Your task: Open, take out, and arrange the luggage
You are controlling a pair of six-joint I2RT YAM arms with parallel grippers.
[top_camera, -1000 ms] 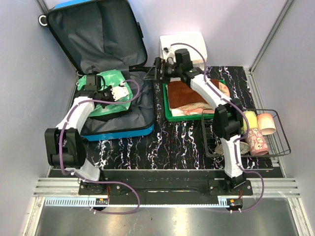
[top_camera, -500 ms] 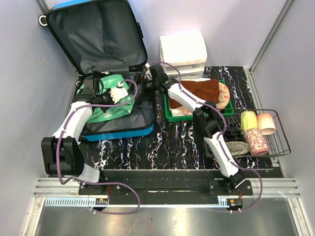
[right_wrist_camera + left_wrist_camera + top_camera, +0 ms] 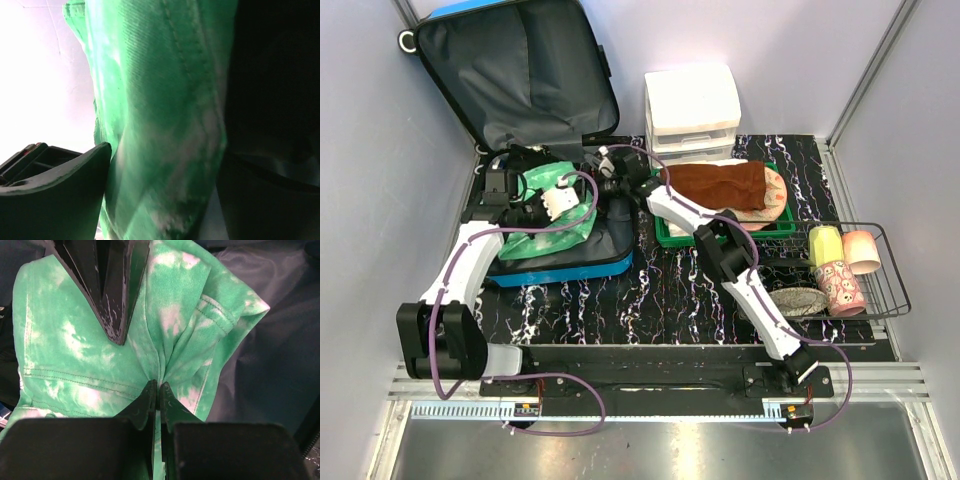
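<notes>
The blue luggage (image 3: 560,270) lies open at the left, its dark-lined lid (image 3: 520,80) leaning back against the wall. A green tie-dye garment (image 3: 545,225) lies bunched over the lower half. My left gripper (image 3: 552,198) is shut on a pinched fold of this garment (image 3: 185,330), its fingertips (image 3: 150,392) pressed together on the cloth. My right gripper (image 3: 598,178) has reached across to the garment's right edge. In the right wrist view its jaws stand wide open with the green cloth (image 3: 165,125) hanging between them (image 3: 162,195).
A white three-drawer organiser (image 3: 692,105) stands at the back. A green tray (image 3: 665,235) beside the suitcase holds a brown cloth (image 3: 720,185). A wire basket (image 3: 868,303) at the right holds cups and a grey item.
My right arm has swung left from over the green tray to the suitcase and now brackets the garment's edge. My left gripper has kept its hold and shifted the garment slightly.
</notes>
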